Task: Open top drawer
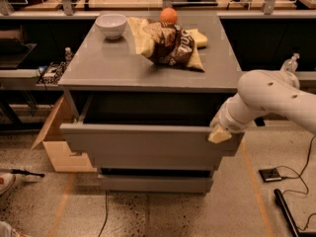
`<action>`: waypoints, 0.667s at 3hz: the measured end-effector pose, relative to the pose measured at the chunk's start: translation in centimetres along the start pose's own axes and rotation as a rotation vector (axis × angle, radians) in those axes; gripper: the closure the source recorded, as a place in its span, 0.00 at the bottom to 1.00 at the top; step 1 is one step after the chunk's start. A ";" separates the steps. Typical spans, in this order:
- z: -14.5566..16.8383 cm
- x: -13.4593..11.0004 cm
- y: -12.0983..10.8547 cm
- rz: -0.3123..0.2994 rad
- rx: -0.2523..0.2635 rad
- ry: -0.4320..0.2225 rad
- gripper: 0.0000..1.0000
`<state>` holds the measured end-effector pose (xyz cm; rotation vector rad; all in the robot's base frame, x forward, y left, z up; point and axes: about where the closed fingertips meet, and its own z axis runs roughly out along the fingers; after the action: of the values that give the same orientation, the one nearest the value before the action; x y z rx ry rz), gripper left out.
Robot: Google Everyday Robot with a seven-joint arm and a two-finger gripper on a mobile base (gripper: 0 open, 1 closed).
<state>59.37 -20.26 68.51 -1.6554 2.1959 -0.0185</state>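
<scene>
One part-hidden tool (219, 133) at top drawer (143, 143)

a robotics lab: cluttered workbenches (54, 6) and floor cables (299, 174) ring a grey cabinet (128, 68), the robot's gripper (219, 134) at the right end of the top drawer (143, 139)
</scene>
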 end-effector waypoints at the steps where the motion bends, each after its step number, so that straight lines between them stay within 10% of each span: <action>1: -2.6 1.0 3.2 0.089 0.018 0.020 1.00; 2: -3.1 1.2 3.9 0.106 0.022 0.025 1.00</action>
<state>54.51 -20.84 70.10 -1.5328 2.2911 -0.0352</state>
